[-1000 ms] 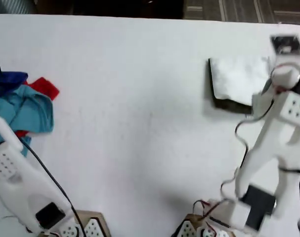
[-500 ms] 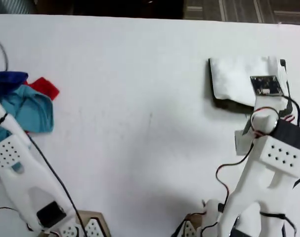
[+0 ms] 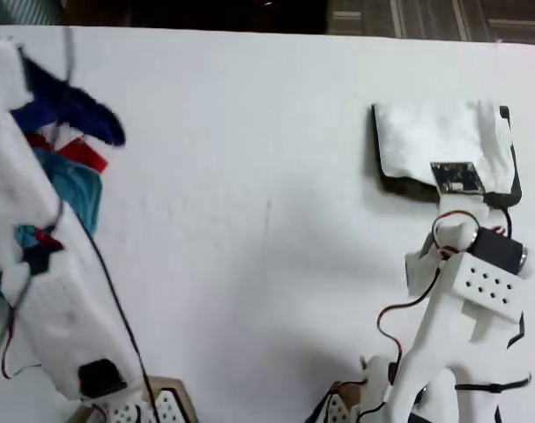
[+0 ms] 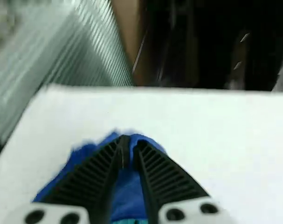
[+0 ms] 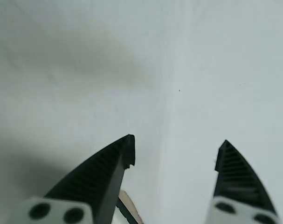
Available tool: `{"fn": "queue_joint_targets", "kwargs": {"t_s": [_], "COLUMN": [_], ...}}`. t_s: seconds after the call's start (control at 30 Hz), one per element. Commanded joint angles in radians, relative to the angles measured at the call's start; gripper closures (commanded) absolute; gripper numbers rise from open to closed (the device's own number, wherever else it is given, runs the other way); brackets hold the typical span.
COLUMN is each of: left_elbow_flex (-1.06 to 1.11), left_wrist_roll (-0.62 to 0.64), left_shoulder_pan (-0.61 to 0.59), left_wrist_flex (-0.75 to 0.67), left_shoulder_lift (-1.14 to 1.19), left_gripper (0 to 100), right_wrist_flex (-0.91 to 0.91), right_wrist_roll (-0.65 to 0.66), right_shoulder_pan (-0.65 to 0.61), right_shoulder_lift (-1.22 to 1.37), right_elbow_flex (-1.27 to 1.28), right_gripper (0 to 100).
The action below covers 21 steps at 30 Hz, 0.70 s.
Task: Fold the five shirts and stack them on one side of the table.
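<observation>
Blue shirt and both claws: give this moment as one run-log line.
left claw: shut on blue shirt | right claw: open, above table | white shirt: folded, right side | teal shirt: unfolded

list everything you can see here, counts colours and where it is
blue shirt: 1, dark blue, far left of the table, lifted in the left gripper
red shirt: 1, red, in the left pile, just under the blue one
teal shirt: 1, teal, in the left pile, partly behind the left arm
white shirt: 1, white, folded, far right side, lying on the black shirt
black shirt: 1, black, under the white one, edges showing
table: 1, white
left gripper: 1, black fingers, shut on the blue shirt
right gripper: 1, black fingers, open over bare table
</observation>
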Motion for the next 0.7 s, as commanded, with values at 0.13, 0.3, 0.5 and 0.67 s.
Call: {"fn": "queue_joint_targets", "kwargs": {"t_s": [0.13,0.3,0.5,0.67], "left_elbow_flex": [-0.035,-0.035,-0.028,-0.027], "left_wrist_roll": [0.002,0.003,0.009,0.011], "left_shoulder_pan": [0.371,0.528,0.554,0.466], "left_wrist_flex": [-0.002,-0.006,0.003,0.015], "left_shoulder_lift": [-0.272,-0.296,-0.298,-0.292], "left_gripper": [97,97,97,97], "right_wrist_flex": [-0.031,-0.031,-0.031,-0.031], "right_wrist_roll": [0.005,0.005,0.005,0.006], "right_shoulder_pan": [-0.007,-0.007,-0.007,-0.008], "right_shoulder_lift": [-0.033,-0.033,-0.033,-0.033], "right_elbow_flex": [0.044,0.048,0.048,0.048], "right_gripper": [71.9,71.9,71.9,71.9]}}
